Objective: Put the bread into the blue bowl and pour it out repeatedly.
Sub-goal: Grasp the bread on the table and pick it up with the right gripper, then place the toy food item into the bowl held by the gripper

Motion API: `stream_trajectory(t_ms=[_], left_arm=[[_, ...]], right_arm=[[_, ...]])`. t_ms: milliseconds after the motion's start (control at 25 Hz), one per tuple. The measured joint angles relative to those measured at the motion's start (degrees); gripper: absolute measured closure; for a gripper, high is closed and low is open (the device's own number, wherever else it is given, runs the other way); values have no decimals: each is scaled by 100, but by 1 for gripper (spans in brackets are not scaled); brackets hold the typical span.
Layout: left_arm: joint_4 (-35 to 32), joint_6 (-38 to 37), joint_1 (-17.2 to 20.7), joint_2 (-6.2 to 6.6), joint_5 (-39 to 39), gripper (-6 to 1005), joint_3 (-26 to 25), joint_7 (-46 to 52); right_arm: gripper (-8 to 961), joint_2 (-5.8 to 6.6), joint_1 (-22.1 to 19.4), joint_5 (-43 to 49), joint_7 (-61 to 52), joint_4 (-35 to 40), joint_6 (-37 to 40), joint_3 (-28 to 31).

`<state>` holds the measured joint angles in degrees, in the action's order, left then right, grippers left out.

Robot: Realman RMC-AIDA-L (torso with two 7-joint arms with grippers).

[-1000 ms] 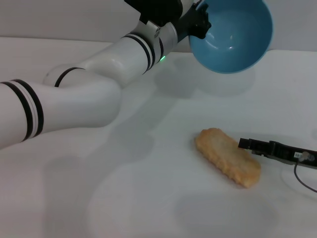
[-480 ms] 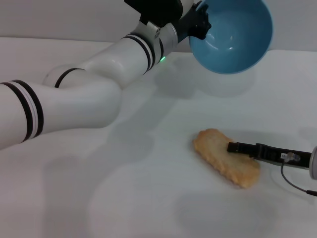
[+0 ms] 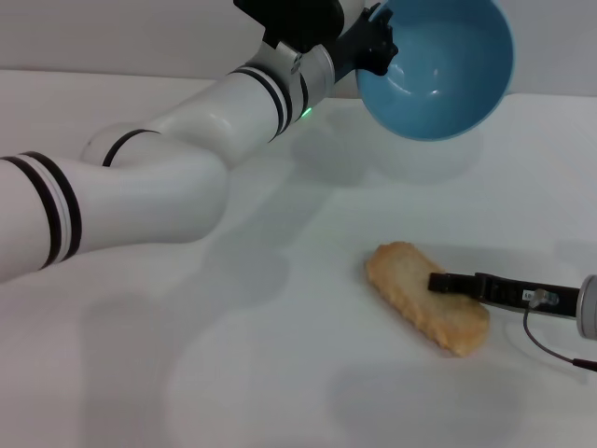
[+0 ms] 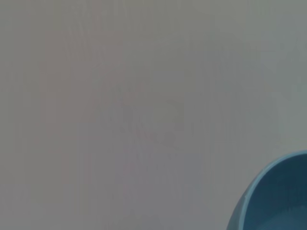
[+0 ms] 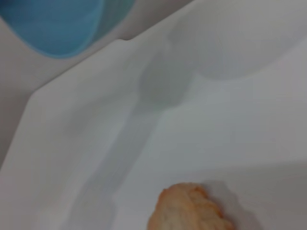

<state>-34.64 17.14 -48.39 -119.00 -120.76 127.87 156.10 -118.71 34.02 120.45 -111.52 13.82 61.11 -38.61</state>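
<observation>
A plain white tabletop filled the head view, matte and softly shadowed, with a pale grey wall behind its far edge. At the left, the white left arm with black bands reached across the table toward the far side. Its left gripper, dark and partly hidden, clamped the rim of the round, glossy light-blue bowl, which it held in the air above the far part of the table, tipped so that its empty inside faced the camera. A grey shadow lay on the table below the bowl.

Farther right and nearer, the elongated oval tan bread loaf lay flat on the tabletop, well apart from the bowl, its plain side up and its long axis running diagonally. The right gripper came in low from the right edge; one slim black finger lay over the loaf's top, touching or just above it. Only that finger showed, so how far the jaws stood apart could not be told.

The left wrist view showed only blank pale wall and an arc of the bowl's blue rim. The right wrist view showed the bread's crusty, orange-edged end up close on the white surface, the table's angled far edge, and the bowl's blue inside and outer wall beyond it.
</observation>
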Motion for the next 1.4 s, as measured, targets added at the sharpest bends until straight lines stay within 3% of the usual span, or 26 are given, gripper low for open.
stream_trajectory(t_ms=[280, 560, 720, 840, 1120, 1400], left_arm=[[24, -24, 14, 0, 0, 1000, -1, 0], [34, -602, -4, 31, 0, 1001, -52, -14], [36, -1175, -128, 33, -16, 1000, -53, -54], [9, -1757, -290, 26, -13, 1000, -53, -45], [-333, -2304, -371, 0, -1, 1001, -7, -18], [-711, -2553, -329, 0, 1, 1001, 43, -18]], right_arm=[[623, -3, -39, -274, 397, 260, 566, 35], [671, 30, -529, -1063, 235, 1857, 1924, 47], [707, 39, -755, -1356, -143, 2869, 2259, 60], [733, 39, -778, -1432, -228, 3209, 2341, 128], [789, 46, -617, -1467, -73, 3193, 1999, 173], [810, 49, -331, -1452, 437, 2591, 1470, 85]])
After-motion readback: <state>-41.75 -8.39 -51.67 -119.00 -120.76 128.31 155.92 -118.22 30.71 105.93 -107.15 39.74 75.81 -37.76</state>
